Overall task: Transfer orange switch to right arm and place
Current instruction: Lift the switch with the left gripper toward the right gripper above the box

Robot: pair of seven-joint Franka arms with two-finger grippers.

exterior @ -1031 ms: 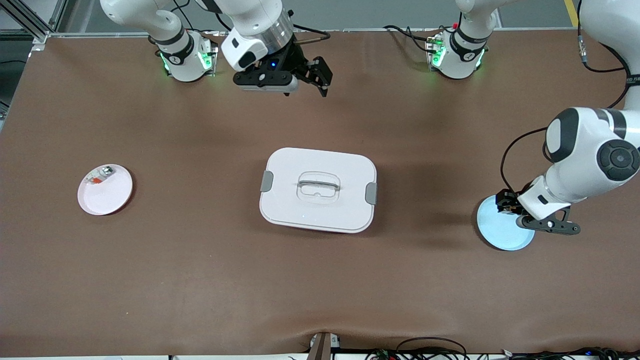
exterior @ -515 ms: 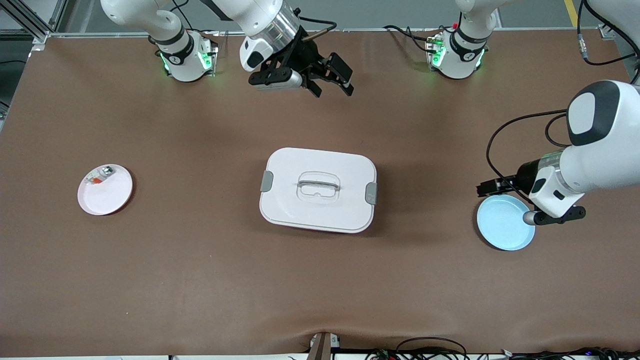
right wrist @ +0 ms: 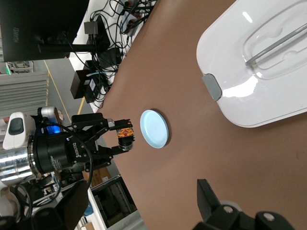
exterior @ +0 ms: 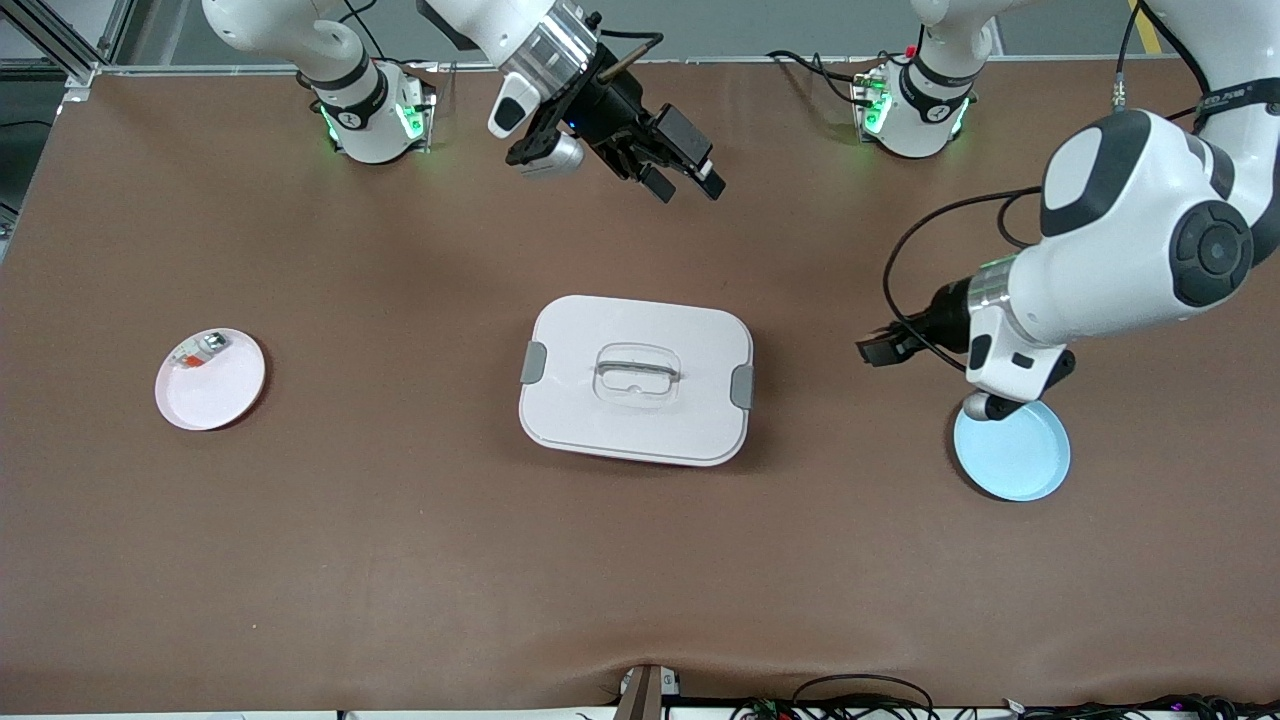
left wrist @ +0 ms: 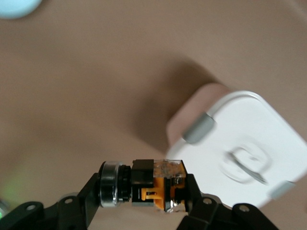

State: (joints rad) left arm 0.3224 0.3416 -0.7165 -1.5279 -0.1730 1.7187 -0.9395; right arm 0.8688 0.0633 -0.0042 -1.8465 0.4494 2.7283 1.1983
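Orange switch [left wrist: 156,190]: small black block with an orange face, clamped between the fingers of the left tool [left wrist: 144,191], held in the air over bare surface [exterior: 400,560] between the white lidded box [exterior: 636,378] and the light blue plate [exterior: 1015,452]. In the front view the switch cannot be made out; only the dark tip of the left tool [exterior: 880,348] shows ahead of the arm's white wrist. The right wrist view shows it as a small orange-and-black speck [right wrist: 125,133] in the left tool's grip [right wrist: 120,136], just beside the blue plate [right wrist: 154,129]. A round silver-rimmed part sits against the switch on one finger; what it is cannot be told.

Right tool [exterior: 683,170]: fingers spread apart, holding nothing, up in the air over the surface near the robot bases, above the box's edge of the scene.

White lidded box: closed, grey clips at both short ends, recessed handle on top; contents hidden.

Light blue plate: toward the left arm's end of the surface, partly covered in the front view by the left arm's wrist; the visible part is bare.

Pink plate [exterior: 225,395]: toward the right arm's end, holding a small whitish-silver part with a red-orange bit [exterior: 198,353] at its rim; detail too small to make out.
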